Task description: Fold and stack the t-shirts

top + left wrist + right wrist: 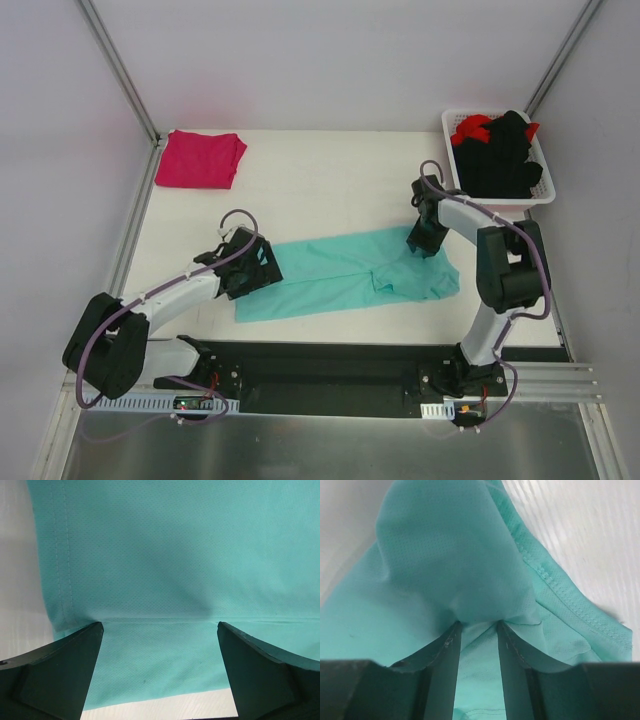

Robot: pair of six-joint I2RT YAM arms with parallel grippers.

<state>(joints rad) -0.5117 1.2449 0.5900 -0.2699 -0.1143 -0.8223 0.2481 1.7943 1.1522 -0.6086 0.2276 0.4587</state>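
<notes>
A teal t-shirt [340, 275] lies lengthwise across the near middle of the table, partly folded at its right end. My left gripper [250, 265] hovers over its left end, open wide. In the left wrist view the hem seam of the teal t-shirt [175, 555] runs between the spread fingers of the left gripper [160, 625], and nothing is held. My right gripper [428, 240] is at the shirt's far right corner. In the right wrist view the right gripper [479, 623] is part open at a bunched fold of the teal t-shirt [445, 555]. A folded magenta-pink t-shirt [200, 160] lies at the far left corner.
A white basket [545, 190] at the far right holds black garments [500, 155] and a red one [472, 128]. Grey walls with metal frame posts enclose the table on three sides. The arm bases sit on a black rail along the near edge.
</notes>
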